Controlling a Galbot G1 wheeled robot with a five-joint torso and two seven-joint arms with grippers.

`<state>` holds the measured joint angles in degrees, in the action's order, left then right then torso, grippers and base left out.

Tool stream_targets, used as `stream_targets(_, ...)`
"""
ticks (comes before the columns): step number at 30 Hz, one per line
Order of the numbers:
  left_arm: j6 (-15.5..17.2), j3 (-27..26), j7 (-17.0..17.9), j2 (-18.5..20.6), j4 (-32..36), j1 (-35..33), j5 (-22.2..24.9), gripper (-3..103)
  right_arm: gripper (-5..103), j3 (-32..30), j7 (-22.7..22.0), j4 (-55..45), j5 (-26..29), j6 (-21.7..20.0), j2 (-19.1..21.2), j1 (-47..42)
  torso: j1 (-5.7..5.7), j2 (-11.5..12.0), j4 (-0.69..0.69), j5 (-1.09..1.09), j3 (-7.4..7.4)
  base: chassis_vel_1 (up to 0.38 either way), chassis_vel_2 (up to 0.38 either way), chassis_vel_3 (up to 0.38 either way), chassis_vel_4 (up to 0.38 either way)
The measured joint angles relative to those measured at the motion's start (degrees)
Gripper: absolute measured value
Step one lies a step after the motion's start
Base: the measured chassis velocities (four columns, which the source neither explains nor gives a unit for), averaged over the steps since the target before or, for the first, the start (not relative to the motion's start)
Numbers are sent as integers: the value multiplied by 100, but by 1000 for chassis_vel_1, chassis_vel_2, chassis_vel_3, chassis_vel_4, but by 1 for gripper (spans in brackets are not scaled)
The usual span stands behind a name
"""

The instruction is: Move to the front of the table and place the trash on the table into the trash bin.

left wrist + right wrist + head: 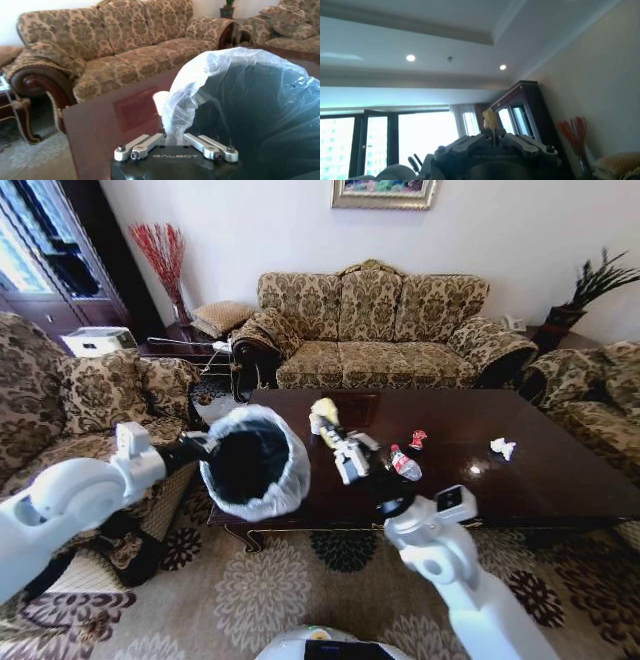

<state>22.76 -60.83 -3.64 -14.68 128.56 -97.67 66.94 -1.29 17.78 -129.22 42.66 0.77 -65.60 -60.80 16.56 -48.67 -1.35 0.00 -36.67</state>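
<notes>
The dark glossy coffee-table surface (560,470) is stretching across the room in front of the sofa, and the robot is standing at its near edge so both arms can reach over it. The black trash bin (245,463), lined with a translucent white bag, is hanging off the floor at the surface's left corner; the left end effector (175,144) is clamped together on the folded bag at the rim, apparently holding the mouth up and tilted so that litter can be dropped straight in. Just to the right of the bin, the right end effector (337,436) is pinching a small yellow scrap (489,119) between closed fingers, wrist turned upward. Other trash is lying on the surface beyond it: a clear bottle with red label (405,464), a red-white wrapper (418,439), and a crumpled white tissue (502,447) well apart to the right.
</notes>
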Motion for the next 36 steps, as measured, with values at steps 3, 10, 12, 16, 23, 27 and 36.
stream_targets(3,43,-19,8,-13,169,-112,-12,2,0,323,-81,264,-282,-21,-79,114,0,0,0,-1,0,0,0,0,0)
stream_targets(10,124,-50,31,-117,542,-201,-43,2,0,693,-278,495,-546,-190,-205,314,0,0,3,0,0,0,0,0,0)
stream_targets(12,124,-44,33,-178,538,-247,-104,2,10,705,-283,437,-554,-219,-155,311,0,0,2,-1,0,0,0,0,0)
stream_targets(16,124,-45,33,-233,537,-304,-163,2,21,665,-254,342,-552,-219,-115,270,-1,0,1,-1,0,0,0,0,0)
stream_targets(23,125,-80,48,-261,524,-387,-239,2,43,603,-183,203,-552,-202,-104,203,0,0,2,-1,0,0,0,0,0)
stream_targets(27,227,-121,99,-305,452,-418,-354,2,59,431,-197,55,-549,-159,-99,103,-1,0,2,-1,0,0,0,0,0)
stream_targets(36,187,-209,494,-277,-378,-190,-394,2,91,-988,-1217,-41,-649,-147,47,-477,0,0,3,-1,0,0,0,0,0)
